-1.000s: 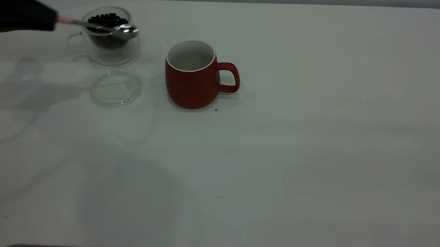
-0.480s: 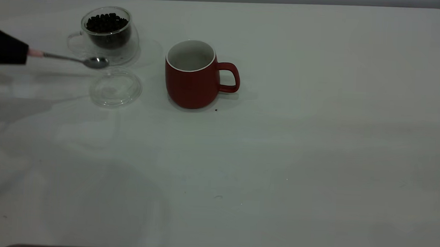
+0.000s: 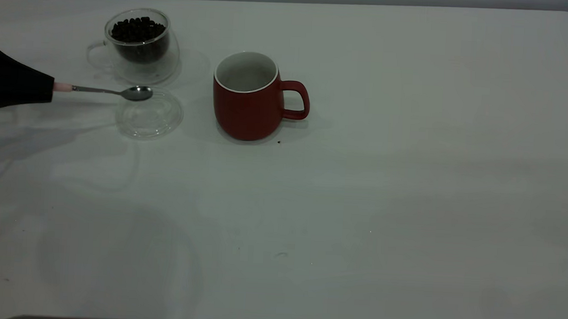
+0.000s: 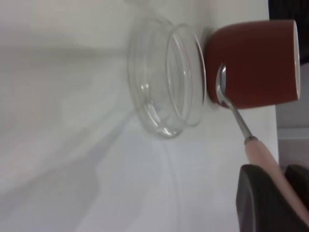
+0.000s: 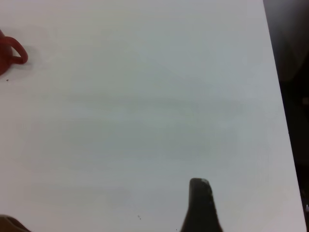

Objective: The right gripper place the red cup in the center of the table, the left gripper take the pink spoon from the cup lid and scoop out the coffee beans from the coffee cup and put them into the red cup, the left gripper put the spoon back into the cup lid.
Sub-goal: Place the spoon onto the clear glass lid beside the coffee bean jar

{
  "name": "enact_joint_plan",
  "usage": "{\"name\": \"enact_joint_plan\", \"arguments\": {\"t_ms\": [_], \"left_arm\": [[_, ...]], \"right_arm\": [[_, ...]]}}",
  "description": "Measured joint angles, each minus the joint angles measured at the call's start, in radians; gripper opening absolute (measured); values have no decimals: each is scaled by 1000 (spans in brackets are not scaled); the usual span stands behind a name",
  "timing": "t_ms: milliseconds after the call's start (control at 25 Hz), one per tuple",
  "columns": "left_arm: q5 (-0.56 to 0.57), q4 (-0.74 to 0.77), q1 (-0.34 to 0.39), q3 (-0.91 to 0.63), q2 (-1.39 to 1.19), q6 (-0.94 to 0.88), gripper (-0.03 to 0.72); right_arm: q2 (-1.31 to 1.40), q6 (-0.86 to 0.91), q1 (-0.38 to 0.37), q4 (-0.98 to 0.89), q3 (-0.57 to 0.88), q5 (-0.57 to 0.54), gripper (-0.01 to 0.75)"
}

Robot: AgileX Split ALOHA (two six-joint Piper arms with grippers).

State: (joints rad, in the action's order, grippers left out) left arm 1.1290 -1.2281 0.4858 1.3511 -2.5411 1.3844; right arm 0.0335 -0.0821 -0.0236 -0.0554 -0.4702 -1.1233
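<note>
My left gripper (image 3: 49, 88) is at the table's left edge, shut on the pale pink handle of the pink spoon (image 3: 103, 90). The spoon lies level, and its shiny bowl, with no beans showing in it, is at the far left rim of the clear cup lid (image 3: 149, 113); I cannot tell if it touches. In the left wrist view the spoon (image 4: 231, 108) runs out from the left gripper (image 4: 285, 193) past the lid (image 4: 164, 82) towards the red cup (image 4: 256, 63). The red cup (image 3: 246, 99) stands upright right of the lid. Behind the lid stands the coffee cup (image 3: 139, 45) with coffee beans (image 3: 137, 28).
My right gripper (image 5: 200, 208) shows only in its own wrist view, high over bare white table (image 3: 407, 210), far from the red cup's handle (image 5: 14, 53). A dark speck (image 3: 278, 141) lies by the red cup's base. The table edge runs close on that side.
The left gripper has carried the spoon from over the coffee cup down towards the front, then right, so its bowl now sits at the lid's rim. Cups and lid have not moved.
</note>
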Motion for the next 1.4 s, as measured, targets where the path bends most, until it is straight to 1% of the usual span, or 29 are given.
{"name": "enact_joint_plan", "arguments": {"t_ms": [320, 520, 800, 1080, 1400], "left_arm": [[-57, -25, -14, 1, -34, 29, 119], [-70, -39, -33, 1, -42, 38, 119], [-122, -42, -84, 1, -43, 21, 119], [-134, -66, -105, 1, -43, 21, 119], [-135, -68, -109, 1, -43, 21, 121]], "right_arm": [[0, 0, 0, 0, 0, 0, 590], [0, 0, 0, 0, 0, 0, 590], [0, 0, 0, 0, 0, 0, 590], [0, 0, 0, 0, 0, 0, 590], [0, 0, 0, 0, 0, 0, 590]]}}
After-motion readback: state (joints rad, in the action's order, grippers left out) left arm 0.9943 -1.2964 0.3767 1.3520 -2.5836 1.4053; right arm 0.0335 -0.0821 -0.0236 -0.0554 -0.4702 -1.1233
